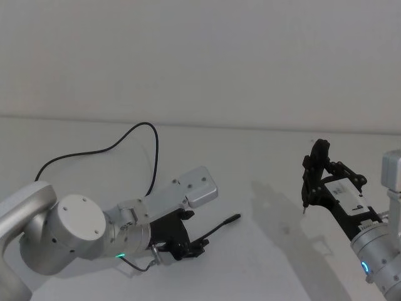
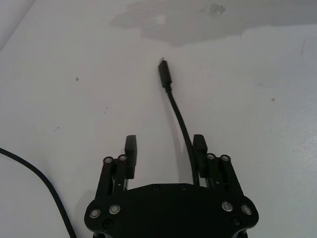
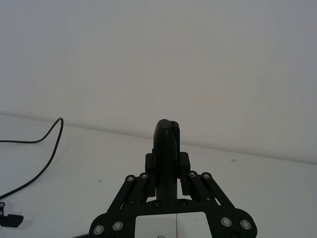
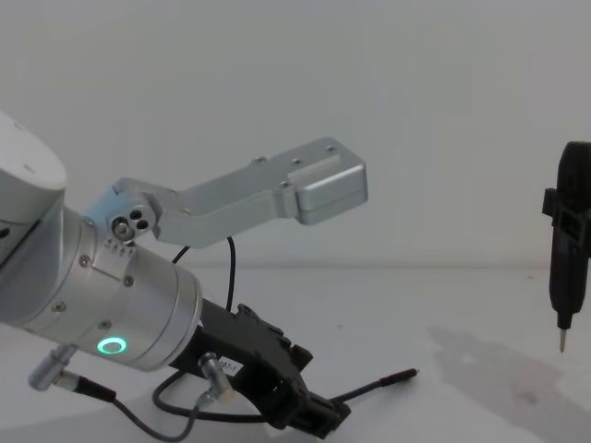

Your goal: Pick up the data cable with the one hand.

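Note:
The data cable (image 1: 152, 147) is a thin black cord looping over the white table, and its slim plug (image 1: 230, 219) lies flat, pointing right. In the left wrist view the cable (image 2: 179, 116) passes between the fingers of my left gripper (image 2: 165, 150), close to one pad (image 2: 199, 147). That gripper (image 1: 188, 246) sits low over the table, open, with the plug (image 4: 399, 376) just ahead of it. My right gripper (image 1: 315, 172) hovers at the right, shut on a black pen-like tool (image 3: 167, 144) with a metal pin tip (image 4: 562, 343).
A silver camera bracket (image 1: 199, 186) juts out above the left wrist. A short grey wire (image 4: 180, 406) hangs under that wrist. A faint dark patch (image 2: 178, 22) marks the table beyond the plug. The table meets a white wall at the back.

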{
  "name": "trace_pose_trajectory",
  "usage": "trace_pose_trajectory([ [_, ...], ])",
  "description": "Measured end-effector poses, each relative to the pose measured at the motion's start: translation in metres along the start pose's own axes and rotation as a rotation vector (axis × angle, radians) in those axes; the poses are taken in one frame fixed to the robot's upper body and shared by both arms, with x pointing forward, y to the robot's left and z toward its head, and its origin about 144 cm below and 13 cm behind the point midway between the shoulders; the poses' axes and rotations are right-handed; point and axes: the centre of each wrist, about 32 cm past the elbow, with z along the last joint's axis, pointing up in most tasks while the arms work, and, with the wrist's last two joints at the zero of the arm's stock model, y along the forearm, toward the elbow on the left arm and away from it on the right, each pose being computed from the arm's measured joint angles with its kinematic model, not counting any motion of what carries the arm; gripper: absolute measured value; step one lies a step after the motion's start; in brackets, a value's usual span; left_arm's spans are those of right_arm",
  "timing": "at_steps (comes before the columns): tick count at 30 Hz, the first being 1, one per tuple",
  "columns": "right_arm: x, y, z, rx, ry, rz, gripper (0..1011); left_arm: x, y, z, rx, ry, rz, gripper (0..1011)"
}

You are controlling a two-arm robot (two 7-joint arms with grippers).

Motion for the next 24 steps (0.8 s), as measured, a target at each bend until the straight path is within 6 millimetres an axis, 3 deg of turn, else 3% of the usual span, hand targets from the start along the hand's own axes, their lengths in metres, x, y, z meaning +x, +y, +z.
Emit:
trace_pose_trajectory([
  [19,0.0,0.0,0.0,0.0,0.0,0.0,268,-0.0003,-0.0014,0.0003,0.003,-0.001,0.003,117],
  [24,0.0,0.0,0.0,0.0,0.0,0.0,268,-0.0003,-0.0016,0.0003,0.003,-0.001,0.003,49],
])
